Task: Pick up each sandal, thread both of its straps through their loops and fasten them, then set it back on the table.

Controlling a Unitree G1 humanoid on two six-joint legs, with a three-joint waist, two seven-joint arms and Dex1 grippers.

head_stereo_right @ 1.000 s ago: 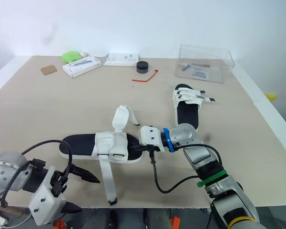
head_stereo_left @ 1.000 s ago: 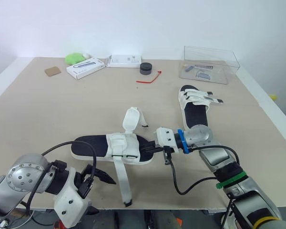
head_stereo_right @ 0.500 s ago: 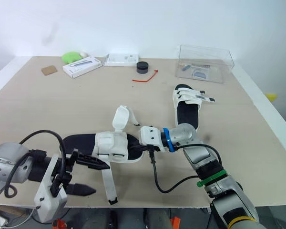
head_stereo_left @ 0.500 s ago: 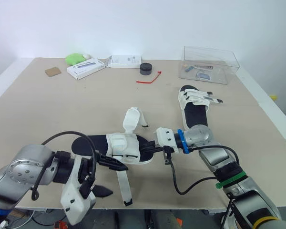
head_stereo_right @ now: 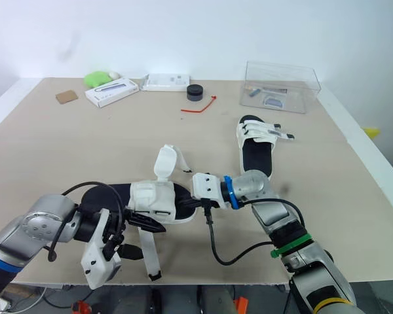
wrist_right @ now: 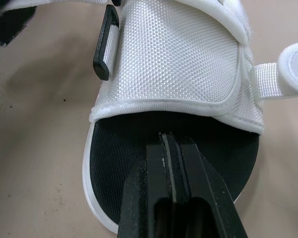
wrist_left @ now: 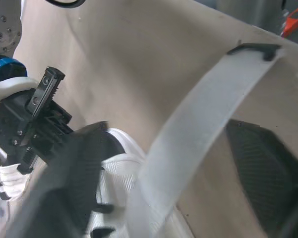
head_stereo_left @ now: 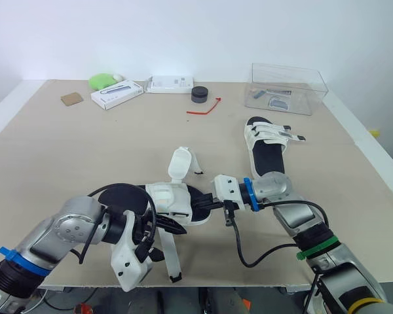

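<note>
Left gripper [head_stereo_left: 172, 243] now astride half-hidden strap [head_stereo_left: 173, 265]

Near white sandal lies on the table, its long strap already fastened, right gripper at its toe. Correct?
No: the long white strap is unfastened, trailing loose toward the beige table's front edge in the left eye view. The white mesh sandal with black footbed does lie on the table, right gripper at its toe.

Plain white wall [head_stereo_left: 196, 33] behind desk [head_stereo_left: 85, 150]. Desk wide, beige, matte top, white rim along sides. Light soft, even; faint shadows. Brighter patch on wall, far left.
</note>
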